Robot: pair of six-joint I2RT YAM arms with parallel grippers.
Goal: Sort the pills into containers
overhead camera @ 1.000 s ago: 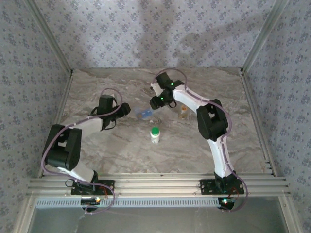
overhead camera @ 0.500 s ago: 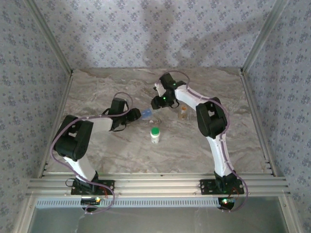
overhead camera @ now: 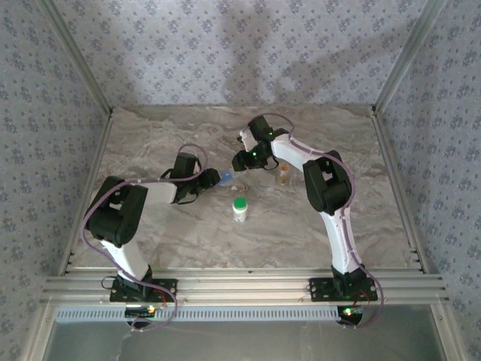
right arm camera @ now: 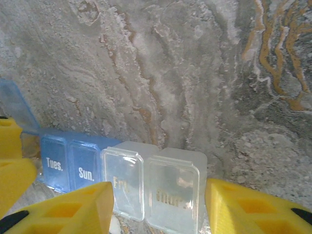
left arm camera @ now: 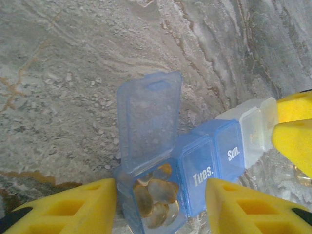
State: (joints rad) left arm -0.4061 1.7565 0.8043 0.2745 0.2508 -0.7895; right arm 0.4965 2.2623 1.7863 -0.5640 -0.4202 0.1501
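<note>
Left gripper first: hangs low over the marble table and brackets the blue end of the pill organizer, yellow fingers part open around it, not yet closed on it. Straddles two cells there, the open compartment and the shut one marked "Tues.". Can make out a handful of amber capsules down in the open one, with its flip lid thrown wide open and pointing away from the wrist camera. Then, moving along the strip: a blue "Sun." cell, followed by clear ones.

Right gripper next: clamps the clear end of that same organizer, bracketing the "Fri." cell and the "Thurs." cell, both with lids down. Contents of those two? Can't tell through the cloudy plastic. Also pops up at the right edge of the left wrist view as two more yellow fingers hugging the clear end.

Top camera stuff: shows the organizer about mid-table, strung between both grippers, left one at its near-left end and right one at its far-right end. Can't tell whether resting on the marble or lifted slightly off it. Also shows a white bottle with a green cap standing upright just in front of the organizer, not touching it, plus a small amber vial off to the right, close beside the right arm.
</note>
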